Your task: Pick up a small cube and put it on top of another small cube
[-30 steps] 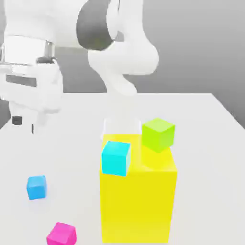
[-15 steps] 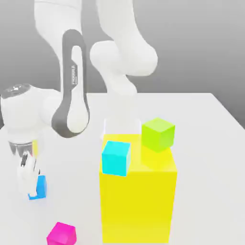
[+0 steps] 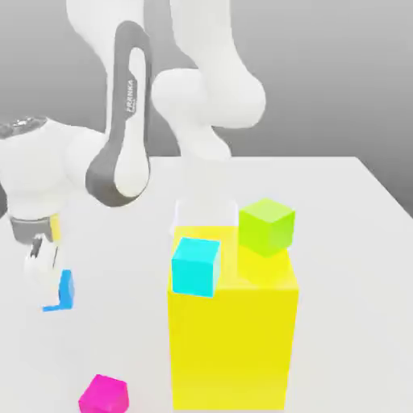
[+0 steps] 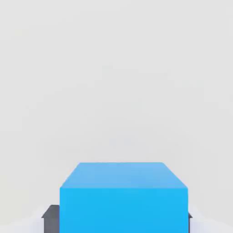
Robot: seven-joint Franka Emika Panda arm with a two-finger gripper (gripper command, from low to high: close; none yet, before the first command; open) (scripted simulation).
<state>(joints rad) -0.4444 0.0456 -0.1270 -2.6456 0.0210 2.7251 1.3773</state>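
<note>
**A:** Arm first, since it's the biggest thing you're looking at: the white Panda arm (image 3: 193,89) bends down from the top of the exterior view, and its wrist hangs low over the white table (image 3: 355,242) at that view's left.

**B:** And the big block?

**A:** You'll see the big yellow block (image 3: 232,339) standing on the table toward the middle, well apart from the wrist. Two cubes sit on its top face. The lime-green cube (image 3: 267,227) is at the far corner on the exterior view's right. The cyan-turquoise cube (image 3: 195,266) is at the near edge on the exterior view's left. The two are near each other but not touching.

**B:** Where's your azure-blue cube?

**A:** Look at the gripper (image 3: 50,284) under the wrist. The azure-blue cube (image 3: 62,291) sits between its fingers, low over the table, well to the left of the yellow block in the exterior view. In the hand view the same cube (image 4: 124,200) is right in front of the camera, with a dark finger pad (image 4: 51,219) pressed to each side. So the fingers are clamped narrow on it.

**B:** Anything smaller?

**A:** You have a magenta cube (image 3: 104,394) on the table, nearer the camera than the gripper, just beside the yellow block's lower corner.
</note>
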